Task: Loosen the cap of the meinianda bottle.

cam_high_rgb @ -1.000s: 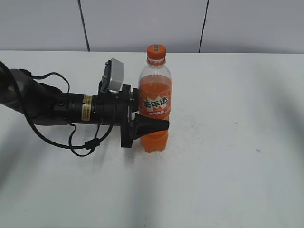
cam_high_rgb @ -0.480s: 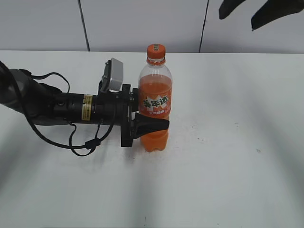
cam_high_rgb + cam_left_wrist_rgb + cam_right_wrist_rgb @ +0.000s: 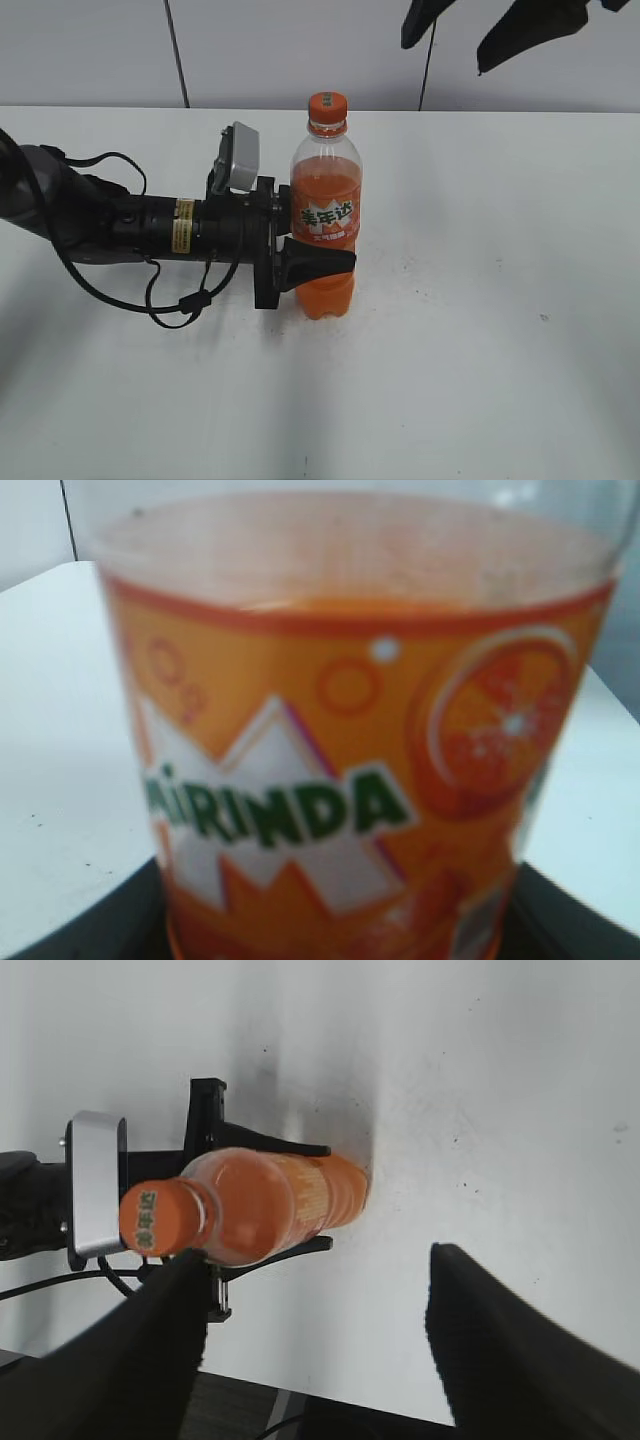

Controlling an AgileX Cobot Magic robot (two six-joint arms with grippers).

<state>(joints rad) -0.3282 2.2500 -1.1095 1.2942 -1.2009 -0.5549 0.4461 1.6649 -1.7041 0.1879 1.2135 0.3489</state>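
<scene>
Left claw (image 3: 318,268) around orange-filled meinianda bottle (image 3: 326,215)

Bottle (image 3: 326,225) upright on table (image 3: 480,330); cap (image 3: 328,105) apparently on top.

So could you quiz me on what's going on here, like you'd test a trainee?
1. True or false: the cap is already off the meinianda bottle.
2. Which gripper holds the bottle upright on the table?
A. left gripper
B. right gripper
C. neither
3. Fill in: the right gripper hangs above the bottle with its jaws ____.

Key:
1. False; the cap sits on the neck.
2. A; its jaws close around the lower body of the bottle.
3. Open; the right wrist view shows the fingers spread wide, touching nothing.
</scene>
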